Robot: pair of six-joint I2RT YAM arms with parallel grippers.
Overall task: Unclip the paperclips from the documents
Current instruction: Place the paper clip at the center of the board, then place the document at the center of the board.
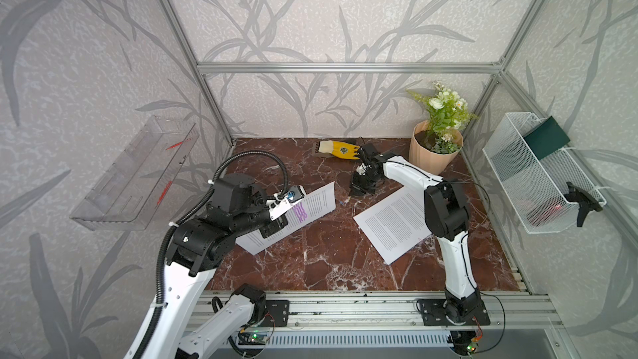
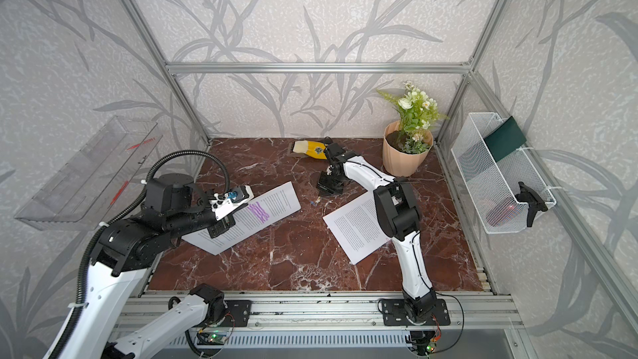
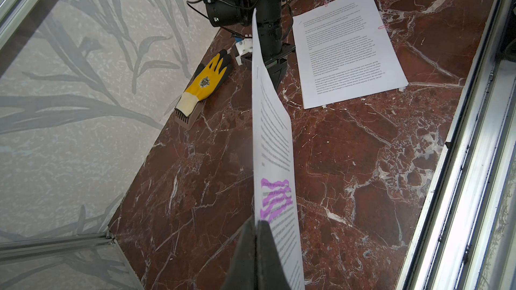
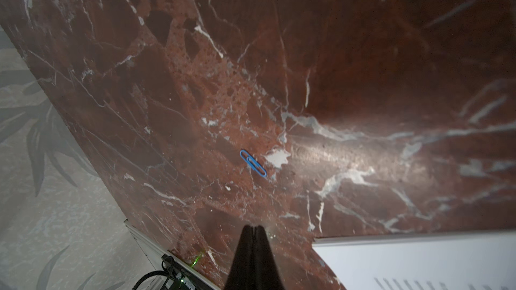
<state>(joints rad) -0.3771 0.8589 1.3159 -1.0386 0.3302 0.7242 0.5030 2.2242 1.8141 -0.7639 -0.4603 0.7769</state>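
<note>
1. Done, as far as it shows: one blue paperclip [image 4: 252, 163] lies loose on the bare desk [image 1: 328, 264], between the two paper sets and touching neither. It counts as removed.
2. In hand: the left tool [image 3: 256, 231] has its fingers pressed together on an edge of the highlighted document [image 3: 275, 140]. It holds the sheets raised off the desk with the far edge hanging clear too. No clip shows on the visible part of this set. The views do not show whether one sits on a hidden edge.
3. The right tool [image 4: 253, 228] hangs just above the desk near the blue clip. Its fingers are pressed together on nothing.
4. Left to do: the unmarked document [image 3: 349, 51] lies flat on the desk beside the right arm. Two pink-red paperclips are at its edges, one [image 3: 326, 2] and another [image 3: 383, 26], and both look to be still on the paper.
5. Judgement: the task is roughly a third of the way through at best, with the unmarked set untouched and the highlighted set unconfirmed.
</note>
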